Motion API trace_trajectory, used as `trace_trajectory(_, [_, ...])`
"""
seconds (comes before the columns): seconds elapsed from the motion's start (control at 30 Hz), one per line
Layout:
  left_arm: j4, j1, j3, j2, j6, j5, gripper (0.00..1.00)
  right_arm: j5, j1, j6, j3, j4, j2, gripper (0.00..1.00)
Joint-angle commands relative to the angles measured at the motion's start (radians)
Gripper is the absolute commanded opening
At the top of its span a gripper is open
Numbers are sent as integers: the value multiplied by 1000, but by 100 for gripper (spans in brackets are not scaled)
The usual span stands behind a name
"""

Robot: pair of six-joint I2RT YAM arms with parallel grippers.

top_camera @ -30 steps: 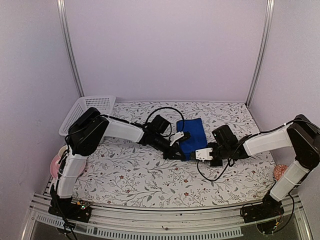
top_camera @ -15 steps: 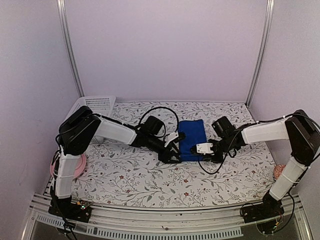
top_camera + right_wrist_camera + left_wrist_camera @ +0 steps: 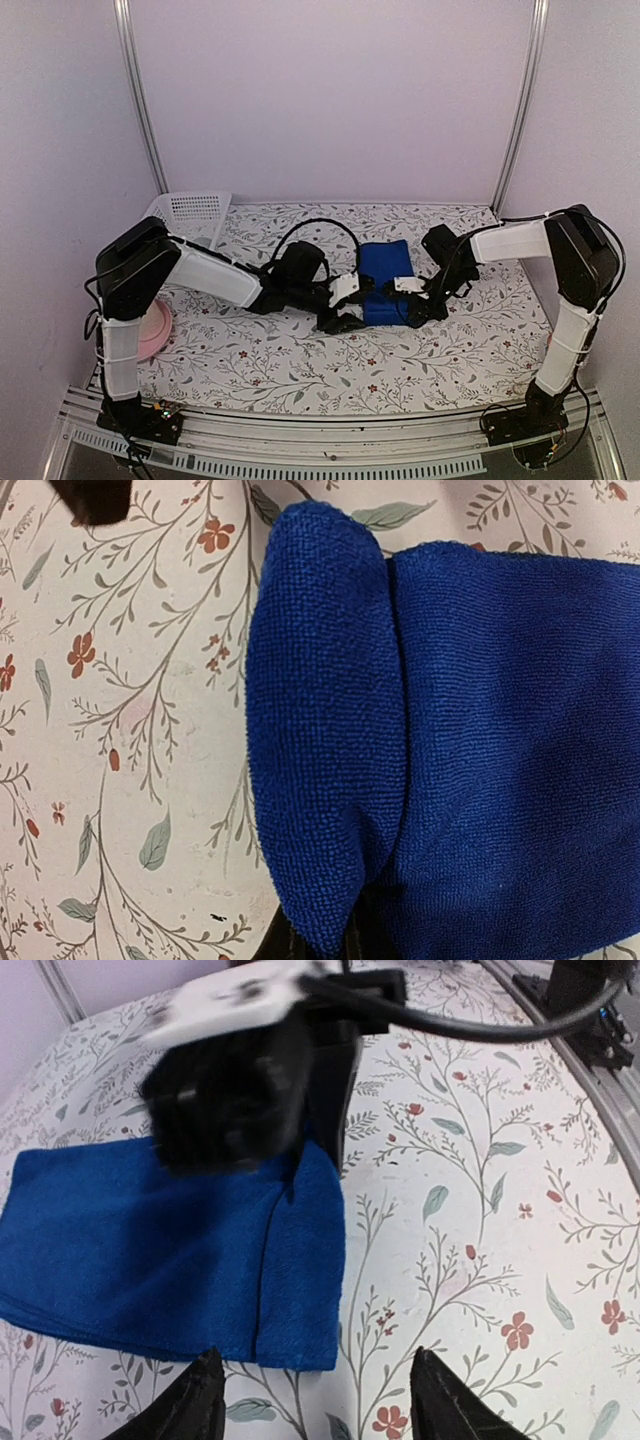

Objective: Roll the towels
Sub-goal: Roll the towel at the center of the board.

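The floral desk [image 3: 300, 370] stretches wide on the near side of both my grippers as far as the rail. A white basket [image 3: 185, 215] and a pink plate [image 3: 150, 330] sit well off behind my left arm. The blue towel [image 3: 385, 270] lies flat between my grippers, its near end folded over. My left gripper [image 3: 315, 1410] stands wide open holding nothing, just short of that end's corner, while my right gripper [image 3: 400, 300] is pinched nearly closed on the fold.

Readable text: none I can make out in any view.
Blue towel [image 3: 130, 1240]: plain, no tag showing.
Table cloth [image 3: 250, 360]: leaf-and-flower print only.
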Motion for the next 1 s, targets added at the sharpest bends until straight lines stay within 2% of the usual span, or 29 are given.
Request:
trace_trajectory(0.0, [113, -88, -69, -41, 205, -178, 63, -74, -7, 30, 66, -161, 105, 11])
trace_trajectory(0.27, [222, -134, -129, -47, 338, -325, 56, -121, -32, 38, 222, -340, 231, 13])
trace_trajectory(0.53, [335, -163, -124, 36, 449, -463, 55, -147, -64, -9, 310, -498, 349, 14])
trace_trajectory(0.73, [434, -199, -176, 49, 527, -474, 53, -172, -87, -25, 400, -571, 406, 14])
trace_trajectory(0.97, [457, -213, -160, 90, 548, -516, 52, -183, -87, -35, 464, -622, 453, 15])
